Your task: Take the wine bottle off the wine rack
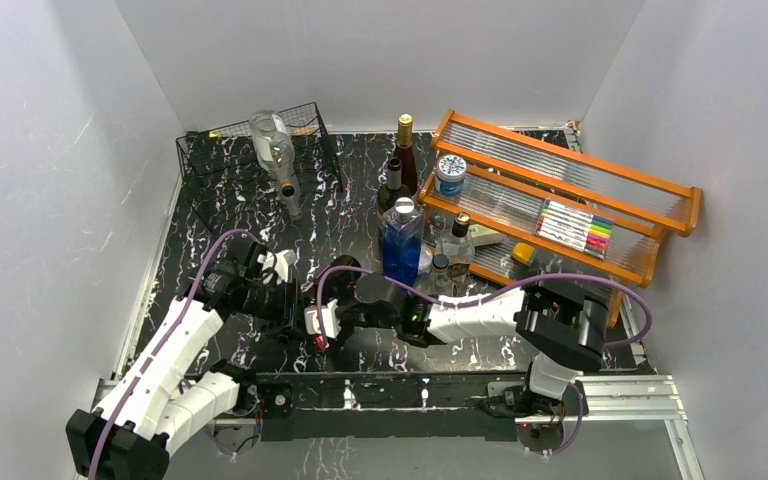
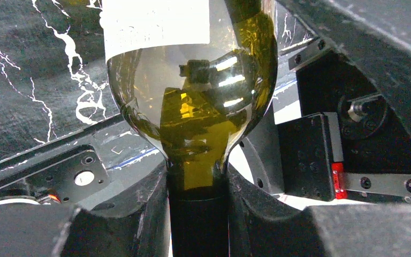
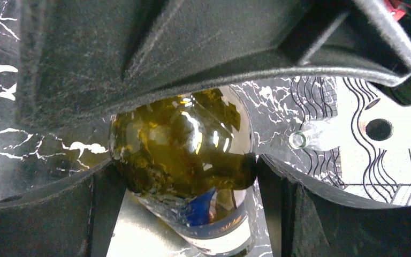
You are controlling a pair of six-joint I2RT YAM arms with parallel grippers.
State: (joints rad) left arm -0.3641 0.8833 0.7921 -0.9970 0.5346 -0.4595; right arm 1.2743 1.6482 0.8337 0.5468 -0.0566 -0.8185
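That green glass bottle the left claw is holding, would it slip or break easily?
The wine bottle is smooth, shiny glass, so probably slippery and breakable if dropped. Being round, it would likely roll on the table. The left gripper pinches only its thin neck, so the body may swing.

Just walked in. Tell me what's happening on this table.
The two arms have a dark olive-green glass wine bottle between them, near their bases and well away from the black wire rack. The left claw is shut on its neck. The right claw stands wide around its base; whether it grips is unclear. A clear glass bottle lies on the rack.
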